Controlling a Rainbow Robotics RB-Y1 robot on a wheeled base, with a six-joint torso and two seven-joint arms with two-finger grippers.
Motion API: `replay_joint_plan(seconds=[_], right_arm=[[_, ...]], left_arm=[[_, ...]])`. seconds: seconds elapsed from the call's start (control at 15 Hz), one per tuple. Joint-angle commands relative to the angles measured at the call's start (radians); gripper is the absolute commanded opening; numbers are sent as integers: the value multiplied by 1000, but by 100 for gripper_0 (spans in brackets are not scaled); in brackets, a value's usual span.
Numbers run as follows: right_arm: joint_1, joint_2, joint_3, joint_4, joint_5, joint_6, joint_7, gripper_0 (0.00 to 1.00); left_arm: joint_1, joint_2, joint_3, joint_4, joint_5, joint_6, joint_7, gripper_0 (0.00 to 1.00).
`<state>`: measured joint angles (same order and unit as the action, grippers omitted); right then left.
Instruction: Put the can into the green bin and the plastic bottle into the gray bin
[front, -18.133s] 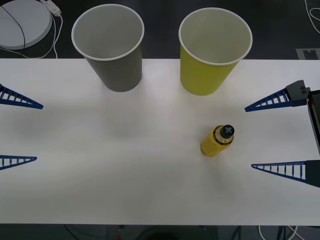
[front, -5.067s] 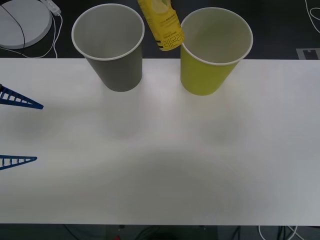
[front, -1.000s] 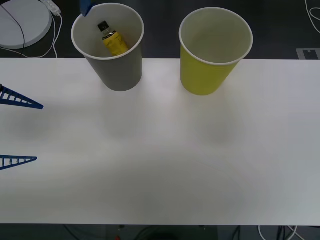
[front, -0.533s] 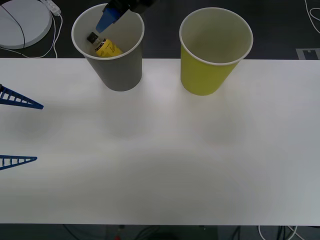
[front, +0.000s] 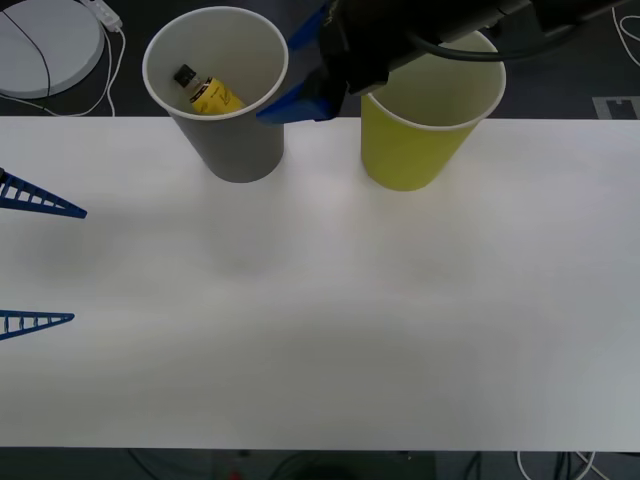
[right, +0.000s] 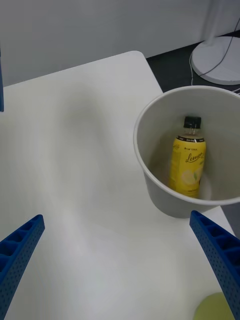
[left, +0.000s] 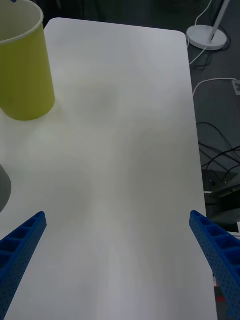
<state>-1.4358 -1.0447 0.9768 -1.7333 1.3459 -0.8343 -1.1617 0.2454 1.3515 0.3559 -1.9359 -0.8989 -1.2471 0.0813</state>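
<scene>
Up at the top of the front view, the right gripper (front: 300, 70) hangs with its fingers spread wide and empty between the gray bin (front: 222, 130) and the green bin (front: 425, 140). Just left of it, the plastic bottle (right: 188, 162) leans inside the gray bin, cap uppermost. At the left edge, the left gripper (front: 35, 260) waits, also wide open.
</scene>
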Motion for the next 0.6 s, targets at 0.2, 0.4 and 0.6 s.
replay_joint_plan(seconds=[0.2,0.4,0.6], right_arm=[[252,-141,-133,-216,32,75,142,100],[459,-195,-280,-318,45,75,260,100],[655,-229,-418,-399,50,75,353,100]], left_arm=[[0,0,0,0,0,0,0,100],[0,0,0,0,0,0,0,100],[0,0,0,0,0,0,0,100]])
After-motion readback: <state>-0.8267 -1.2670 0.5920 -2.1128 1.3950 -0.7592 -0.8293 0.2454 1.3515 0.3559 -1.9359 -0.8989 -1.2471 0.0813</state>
